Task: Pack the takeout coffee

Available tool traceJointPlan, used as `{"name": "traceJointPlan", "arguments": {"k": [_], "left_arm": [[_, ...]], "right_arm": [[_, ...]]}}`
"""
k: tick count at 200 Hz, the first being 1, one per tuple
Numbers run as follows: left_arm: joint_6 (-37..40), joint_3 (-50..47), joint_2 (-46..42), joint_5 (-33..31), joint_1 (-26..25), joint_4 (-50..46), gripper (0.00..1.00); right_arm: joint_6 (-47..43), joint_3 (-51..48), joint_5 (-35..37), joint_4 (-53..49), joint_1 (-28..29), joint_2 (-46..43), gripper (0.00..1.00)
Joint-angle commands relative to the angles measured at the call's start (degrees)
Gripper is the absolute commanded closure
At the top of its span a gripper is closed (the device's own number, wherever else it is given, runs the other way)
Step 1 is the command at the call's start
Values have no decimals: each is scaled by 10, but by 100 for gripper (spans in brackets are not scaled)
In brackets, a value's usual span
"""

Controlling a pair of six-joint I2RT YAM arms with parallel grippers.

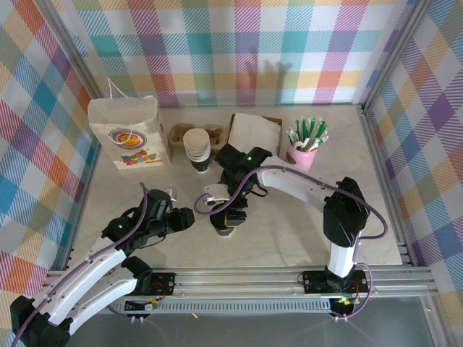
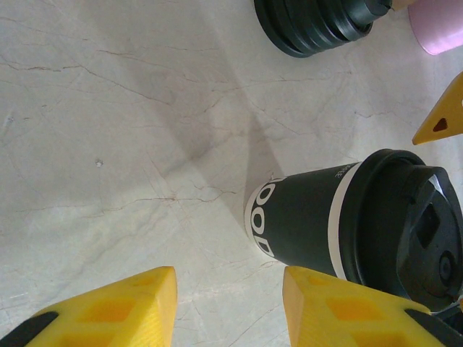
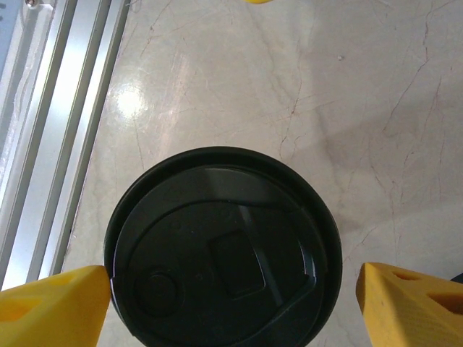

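The takeout coffee (image 1: 225, 228) stands upright on the table, a small dark cup (image 2: 311, 220) with white lettering and a round black lid (image 3: 221, 249). My right gripper (image 1: 226, 214) hangs straight over it, open. Its yellow fingers (image 3: 54, 307) straddle the lid: the left one touches the rim and the right one stands a little off it. My left gripper (image 1: 189, 219) is above the table just left of the cup, open and holding nothing. Its fingertips (image 2: 347, 311) point past the cup's base, the right one close to the cup wall.
At the back left stands a white paper bag (image 1: 130, 134), with a cardboard cup carrier (image 1: 176, 134) and a stack of lidless cups (image 1: 197, 148) beside it. White napkins (image 1: 253, 130) and a pink cup of sticks (image 1: 304, 152) are at the back right. The metal rail (image 3: 51, 108) runs along the near edge.
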Motion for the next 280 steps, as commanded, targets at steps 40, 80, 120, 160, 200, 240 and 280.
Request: {"name": "traceJointPlan", "arguments": {"k": [40,80,120,160,200,240,280], "left_arm": [[-3,8,-3,-4,0,-3,57],[-2,8,-3,-1,0,-3,57],[-2,9,-6,-2,0,-7,57],[4,17,-6,-6,0,-13,57],[10,27,-1,-13,0,-13,57],[12,38,16,-7,1,3,57],[16,47,37,6,0,17,57]], "right_arm": [[-15,5,-14,-22,2,29,12],[-8,1,-7,-21,3,29,14],[26,-20,23,3,12,13,17],[111,-51,58,40,17,-18,20],[233,-87,117,80,18,-51,21],[387,-115,202,106,18,-66,21],[544,-137,259,126,18,-86,22]]}}
